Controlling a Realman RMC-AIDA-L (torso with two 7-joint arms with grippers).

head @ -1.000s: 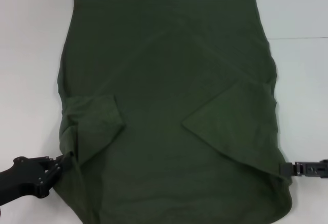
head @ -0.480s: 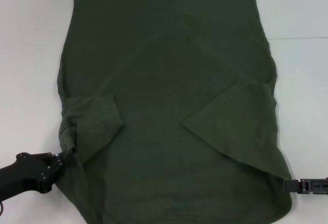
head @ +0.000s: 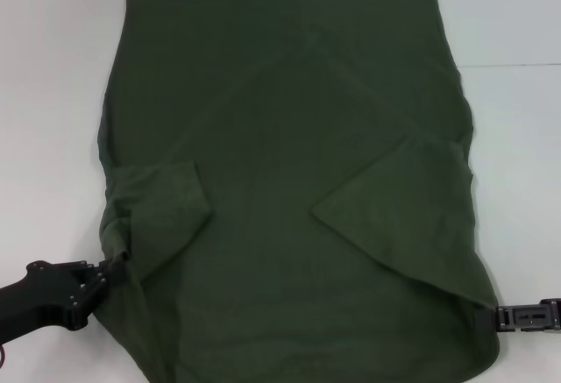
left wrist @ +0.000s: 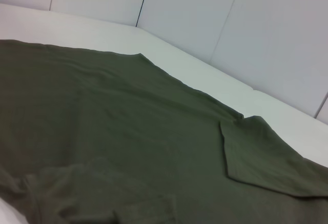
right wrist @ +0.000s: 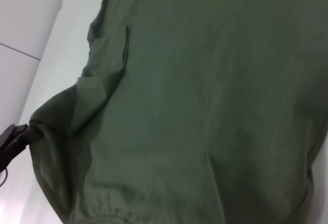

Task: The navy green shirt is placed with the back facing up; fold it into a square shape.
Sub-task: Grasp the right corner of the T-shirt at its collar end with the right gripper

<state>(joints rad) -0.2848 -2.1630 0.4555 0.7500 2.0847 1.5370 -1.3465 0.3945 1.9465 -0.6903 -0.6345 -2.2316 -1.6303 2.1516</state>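
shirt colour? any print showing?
The navy green shirt is plain dark olive green with no print visible; the head view shows it best.

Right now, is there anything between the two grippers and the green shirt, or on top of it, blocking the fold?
Nothing visible blocks it. The left gripper is already at the left edge of the navy green shirt, the right gripper at its right edge. Only the shirt's own sleeves lie folded on it.

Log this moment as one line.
shirt: flat, sleeves folded in | left gripper: pinching left edge | right gripper: at right edge
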